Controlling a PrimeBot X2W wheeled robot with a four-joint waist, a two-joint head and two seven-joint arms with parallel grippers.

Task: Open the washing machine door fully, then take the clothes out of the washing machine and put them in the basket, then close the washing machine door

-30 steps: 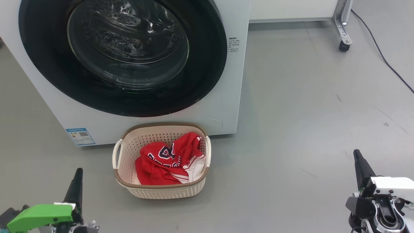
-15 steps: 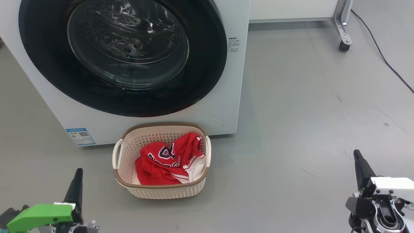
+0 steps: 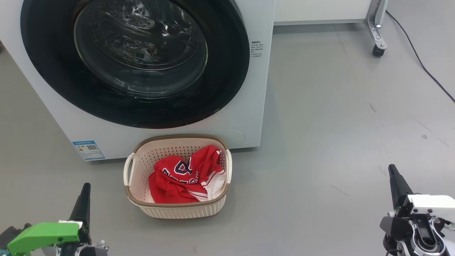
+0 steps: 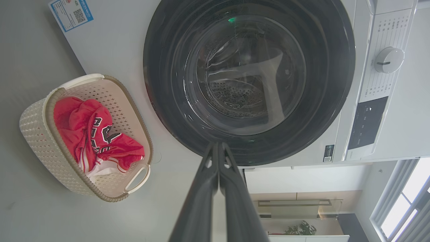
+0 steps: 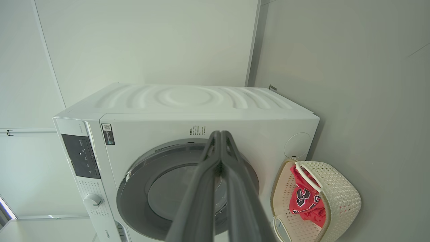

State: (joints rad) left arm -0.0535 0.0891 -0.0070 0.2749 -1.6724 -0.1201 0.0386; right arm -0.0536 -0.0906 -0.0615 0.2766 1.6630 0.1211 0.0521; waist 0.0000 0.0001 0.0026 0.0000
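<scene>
The white washing machine [image 3: 261,89] [image 4: 111,43] [image 5: 188,101] fills the upper left of the head view. Its round black-rimmed door [image 3: 227,78] [image 4: 336,84] [image 5: 134,188] lies shut against the front. On the floor just before it stands the cream basket [image 3: 177,210] [image 4: 37,131] [image 5: 339,195], holding the red clothes [image 3: 174,185] [image 4: 80,124] [image 5: 304,198]. My left gripper [image 3: 85,188] [image 4: 217,145] is shut and empty at the lower left, left of the basket. My right gripper [image 3: 391,168] [image 5: 220,133] is shut and empty at the lower right, well away from the basket.
Grey floor spreads to the right of the machine. A metal frame leg on a caster [image 3: 378,49] stands at the far right, with a dark cable [image 3: 423,67] trailing across the floor. The control panel and dial [image 4: 389,59] sit on the machine's front.
</scene>
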